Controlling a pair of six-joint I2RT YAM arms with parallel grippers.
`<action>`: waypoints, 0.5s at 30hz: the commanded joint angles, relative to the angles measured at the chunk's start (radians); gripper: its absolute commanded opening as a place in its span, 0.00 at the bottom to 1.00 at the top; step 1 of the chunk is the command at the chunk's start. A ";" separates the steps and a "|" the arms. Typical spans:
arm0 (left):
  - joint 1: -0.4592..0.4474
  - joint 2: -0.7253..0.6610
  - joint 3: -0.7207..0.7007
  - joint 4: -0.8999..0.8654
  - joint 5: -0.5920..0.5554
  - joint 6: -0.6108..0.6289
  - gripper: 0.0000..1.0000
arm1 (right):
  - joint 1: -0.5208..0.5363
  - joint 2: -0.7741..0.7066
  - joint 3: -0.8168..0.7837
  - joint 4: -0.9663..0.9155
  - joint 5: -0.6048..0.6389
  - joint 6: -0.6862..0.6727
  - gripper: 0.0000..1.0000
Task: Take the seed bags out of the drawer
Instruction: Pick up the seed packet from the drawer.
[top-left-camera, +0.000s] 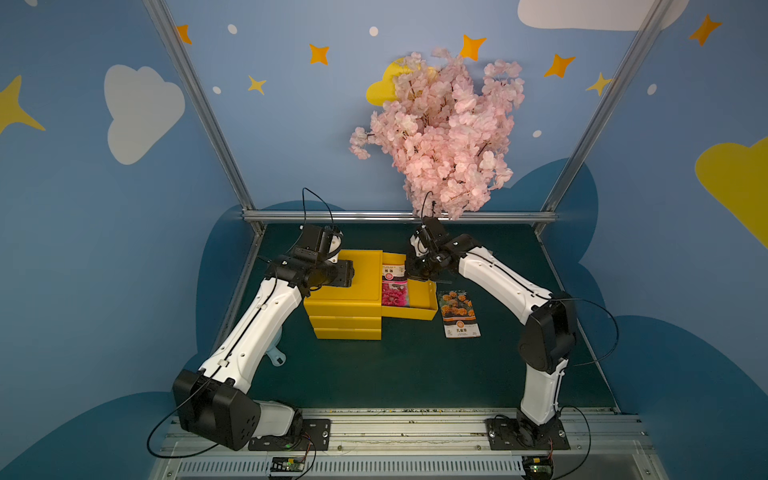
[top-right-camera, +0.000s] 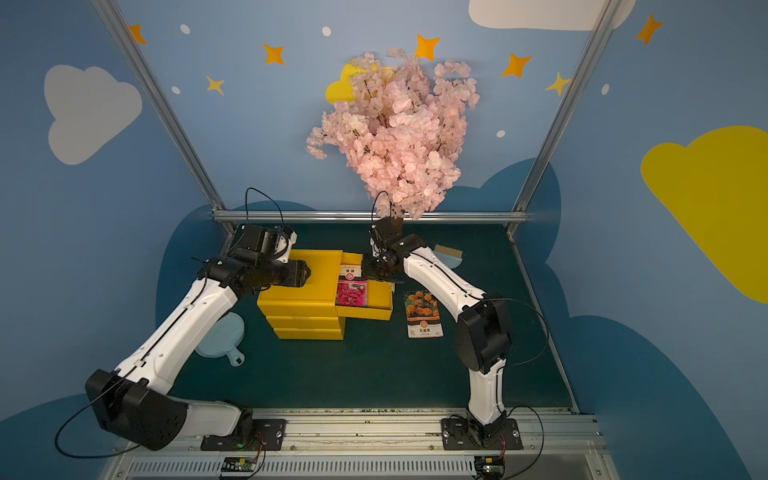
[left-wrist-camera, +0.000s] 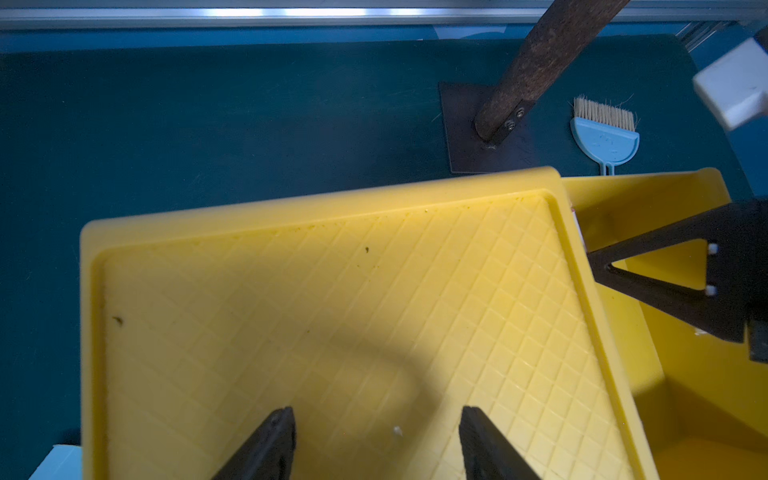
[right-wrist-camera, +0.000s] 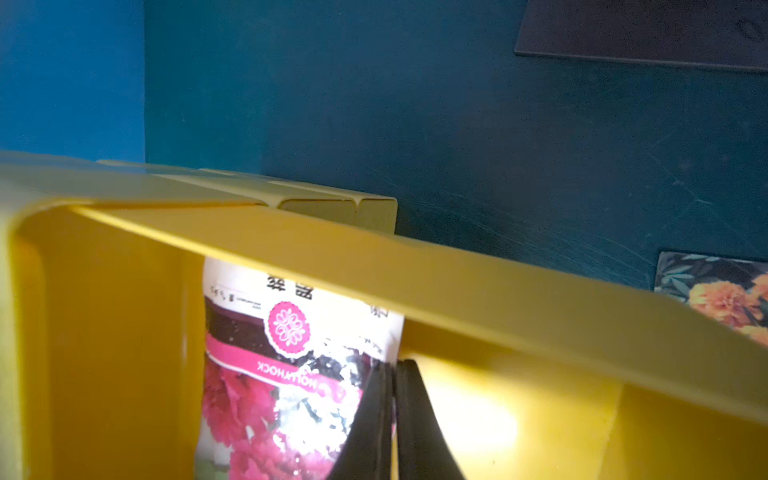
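near the far edge of the tabletop (top-left-camera: 374, 374), a yellow cabinet (top-left-camera: 345, 309) with three drawers. top drawer (top-left-camera: 409, 312) pulled out toward the right edge. inside it, lying flat on the side next to the cabinet, the pink seed bag (top-left-camera: 395, 286). already outside, flat on the tabletop just beside the top drawer, the orange seed bag (top-left-camera: 459, 313).

right gripper (right-wrist-camera: 392, 365) down inside the top drawer, jaws pressed together at the long edge of the pink seed bag; pinched or only touched, cannot tell. left gripper (left-wrist-camera: 376, 415) above the cabinet top, fingers (left-wrist-camera: 274, 440) apart, nothing between them.

around: blossom tree (top-left-camera: 440, 133) at the far edge, hanging over the right arm (top-left-camera: 498, 282). light-blue dustpan (top-right-camera: 220, 336) toward the left edge, partly under the left arm (top-left-camera: 257, 324). light-blue brush (top-right-camera: 451, 255) near the far edge, beside the dark tree stand (left-wrist-camera: 473, 133).

closed fingertips visible in the right wrist view only; in both top views hidden under the gripper body. in that same wrist view, one drawer wall across the picture, covering a part of the pink seed bag. gap between the left fingers clear in the left wrist view only.
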 joint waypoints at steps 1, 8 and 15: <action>0.005 0.043 -0.043 -0.129 0.020 -0.004 0.67 | -0.003 -0.023 -0.044 0.046 -0.078 0.034 0.03; 0.005 0.042 -0.041 -0.132 0.015 -0.006 0.67 | -0.018 -0.073 -0.060 0.077 -0.128 0.048 0.00; 0.005 0.042 -0.035 -0.138 0.011 -0.009 0.67 | -0.027 -0.120 -0.062 0.076 -0.143 0.033 0.00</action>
